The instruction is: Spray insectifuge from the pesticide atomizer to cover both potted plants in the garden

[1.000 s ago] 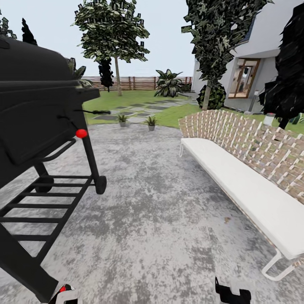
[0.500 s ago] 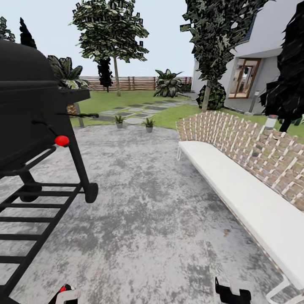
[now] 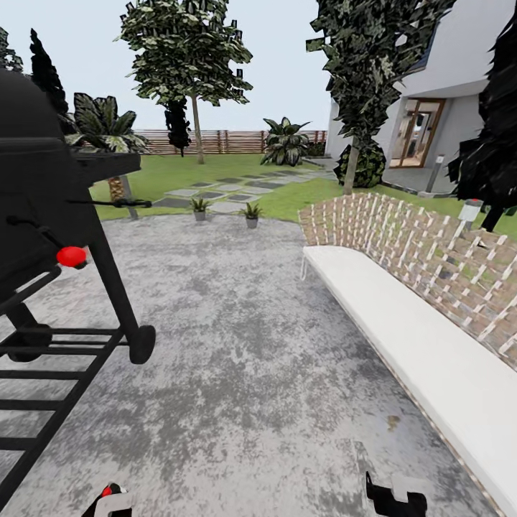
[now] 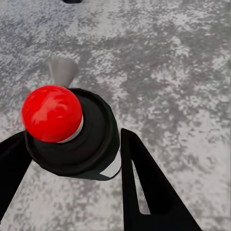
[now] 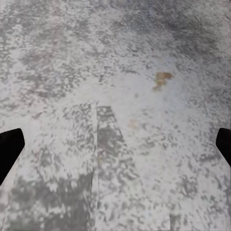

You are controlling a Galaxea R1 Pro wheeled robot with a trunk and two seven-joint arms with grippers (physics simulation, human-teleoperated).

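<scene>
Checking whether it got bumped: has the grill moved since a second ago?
Cannot tell. The grill sits further left against the bench, but the patio shifted too, so the camera moved.

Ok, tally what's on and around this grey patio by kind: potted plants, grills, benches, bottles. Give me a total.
Small grey-potted leafy plants: 2
Big black metal grill: 1
Long wicker bench with white cushion: 1
Dark bottle with red ball top: 1
Total: 5
</scene>
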